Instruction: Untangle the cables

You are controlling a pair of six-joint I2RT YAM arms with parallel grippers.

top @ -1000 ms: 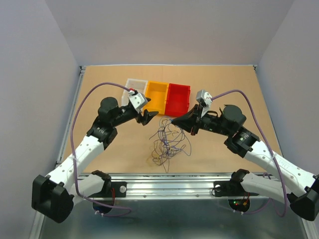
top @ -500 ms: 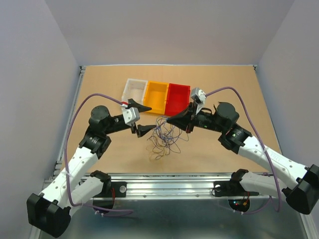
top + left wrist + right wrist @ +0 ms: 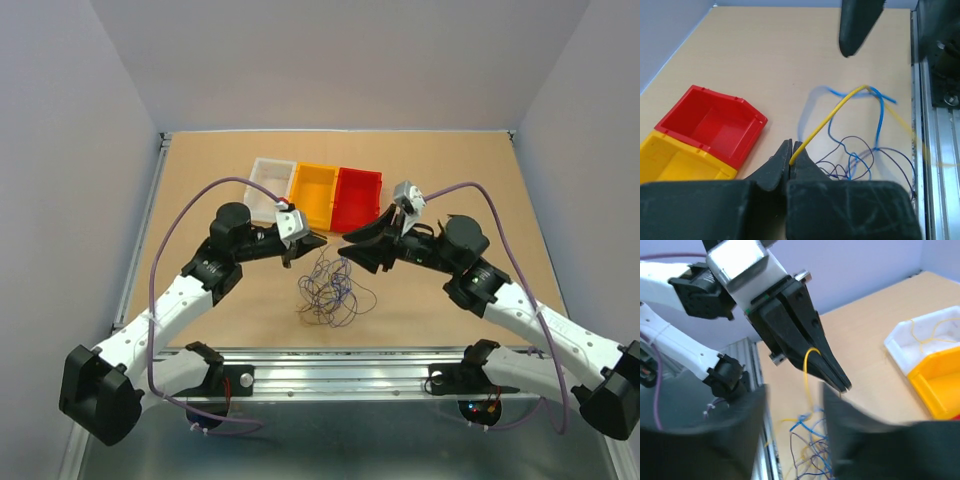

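The cables [image 3: 328, 290] lie as a loose tangle of blue, purple and yellow wires on the table, between the two arms. My left gripper [image 3: 318, 240] hovers well above the tangle's far edge. In the left wrist view the left gripper [image 3: 791, 150] is shut on the end of a yellow wire [image 3: 840, 107], which arcs up and drops into the blue and purple strands [image 3: 879, 115]. My right gripper [image 3: 352, 250] faces it, tip to tip, and stands open. In the right wrist view the right gripper [image 3: 794, 390] has blurred fingers apart with nothing gripped, and the yellow wire [image 3: 807, 372] hangs from the left gripper [image 3: 840, 382].
Three small bins stand in a row behind the grippers: white [image 3: 270, 180], yellow [image 3: 315, 190] and red [image 3: 358, 195]. The white bin [image 3: 925, 340] holds a thin yellow wire. An aluminium rail [image 3: 340, 365] runs along the near table edge.
The left gripper swung back in and shut on the yellow wire. The right gripper opened and let go. The tangle has stayed in about the same place.
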